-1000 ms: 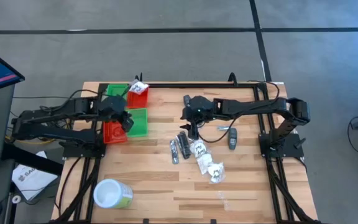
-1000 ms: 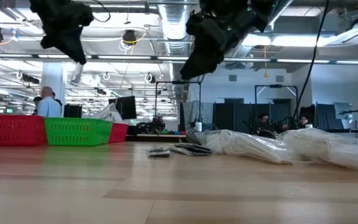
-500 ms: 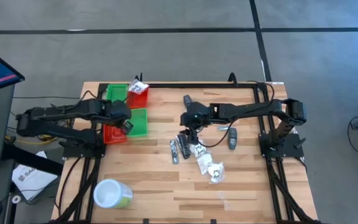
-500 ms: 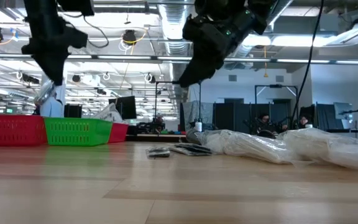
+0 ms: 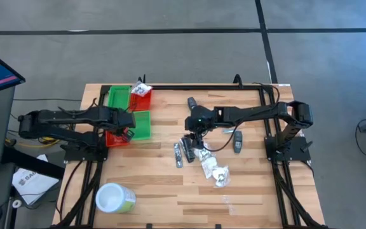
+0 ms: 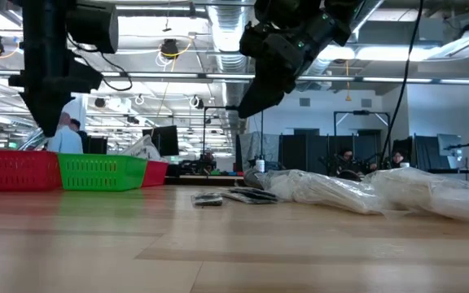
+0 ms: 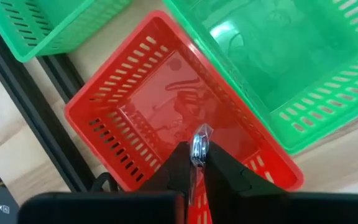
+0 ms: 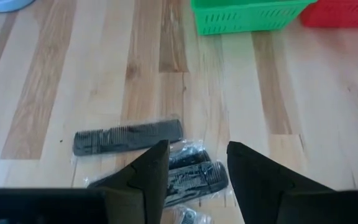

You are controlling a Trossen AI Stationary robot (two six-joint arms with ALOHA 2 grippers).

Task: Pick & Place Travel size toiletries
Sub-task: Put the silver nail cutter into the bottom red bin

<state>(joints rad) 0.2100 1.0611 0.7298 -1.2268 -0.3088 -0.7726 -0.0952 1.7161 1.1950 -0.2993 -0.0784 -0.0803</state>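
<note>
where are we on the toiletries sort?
Done: one white packet sits in the far red bin. In hand: left tool holds a silver-tipped item over the near red bin. Left: the combs, packets and bottles on the table; right tool hangs open above the combs.

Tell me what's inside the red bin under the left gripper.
The left wrist view shows that red bin bare inside, just its glossy floor. The left gripper hangs above it, shut on a slim silver item; the fingers cover a little of the floor nearest the wrist camera.
</note>
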